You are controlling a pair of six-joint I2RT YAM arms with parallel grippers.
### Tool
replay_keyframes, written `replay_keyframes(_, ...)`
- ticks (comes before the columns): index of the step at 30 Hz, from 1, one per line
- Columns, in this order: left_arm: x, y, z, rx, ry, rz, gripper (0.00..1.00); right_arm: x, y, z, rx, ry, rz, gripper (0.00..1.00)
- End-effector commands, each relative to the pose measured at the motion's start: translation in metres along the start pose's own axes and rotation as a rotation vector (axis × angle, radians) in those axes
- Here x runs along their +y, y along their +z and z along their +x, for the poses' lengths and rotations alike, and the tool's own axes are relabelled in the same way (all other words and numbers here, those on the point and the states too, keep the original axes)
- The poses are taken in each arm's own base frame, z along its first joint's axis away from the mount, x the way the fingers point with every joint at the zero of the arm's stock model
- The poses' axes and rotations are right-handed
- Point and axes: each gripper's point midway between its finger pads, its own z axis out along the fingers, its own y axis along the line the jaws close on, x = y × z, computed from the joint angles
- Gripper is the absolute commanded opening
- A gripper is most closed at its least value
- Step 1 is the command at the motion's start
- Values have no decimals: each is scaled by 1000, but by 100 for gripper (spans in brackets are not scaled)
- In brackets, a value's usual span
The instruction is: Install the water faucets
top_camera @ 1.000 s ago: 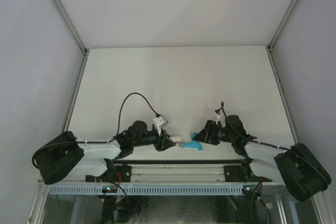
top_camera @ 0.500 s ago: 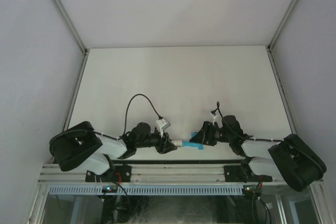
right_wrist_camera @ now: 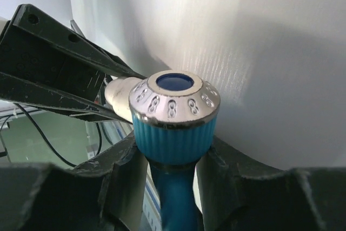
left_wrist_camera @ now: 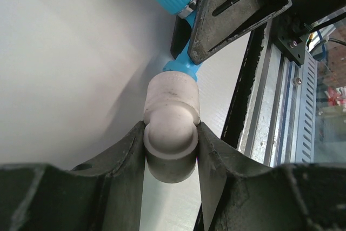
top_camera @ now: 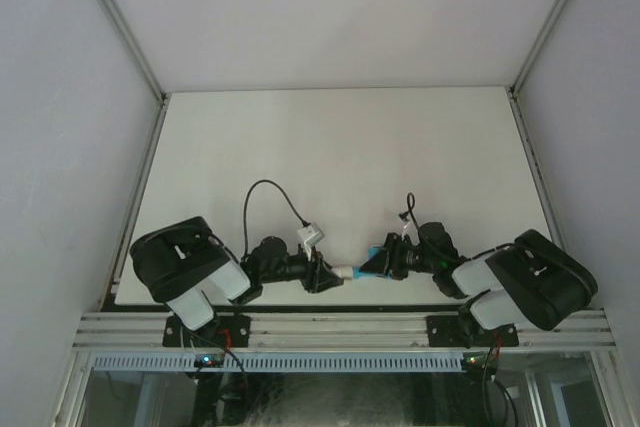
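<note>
We saw the water faucet (right_wrist_camera: 174, 117) as a bright blue tap, its ribbed handle capped by a silvery ring with a blue centre. It hung just above the near edge of the table (top_camera: 330, 147), between the two arms. The right pincer (right_wrist_camera: 173, 147) was closed on the ribbed handle, its fingers pressed to both sides. The left pincer (left_wrist_camera: 172, 133) clamped a white-grey pipe fitting (left_wrist_camera: 173, 96), whose end met the faucet's blue stem. From the left wrist, a black finger of the right pincer hid much of the faucet's body.
</note>
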Motion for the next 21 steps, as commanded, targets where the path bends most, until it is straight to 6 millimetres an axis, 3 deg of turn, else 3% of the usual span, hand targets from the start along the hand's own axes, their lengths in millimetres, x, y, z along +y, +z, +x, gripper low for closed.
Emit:
replay_keyframes(1,-11,-3,-19,-83,53,37,0,-23,-5,7,-7,16,103,40)
replay_keyframes(2,-11,-3,-20,-80,60,33,0,-24,-7,6,-14,13,108,42)
replay_keyframes(5,-11,-4,-21,-79,71,32,0,-22,-12,-2,-48,-11,116,36)
replay_keyframes(7,-11,-3,-22,-81,74,32,0,-16,-15,-6,-57,-48,109,18)
replay_keyframes(10,-9,-5,-27,-106,77,15,0,-6,-20,-10,-74,-87,88,1)
replay_keyframes(15,-19,-18,-50,-193,128,38,0,19,-35,-27,-176,-216,32,0)
replay_keyframes(21,-54,-50,-98,-324,235,153,0,87,-72,-52,-391,-495,-156,0)
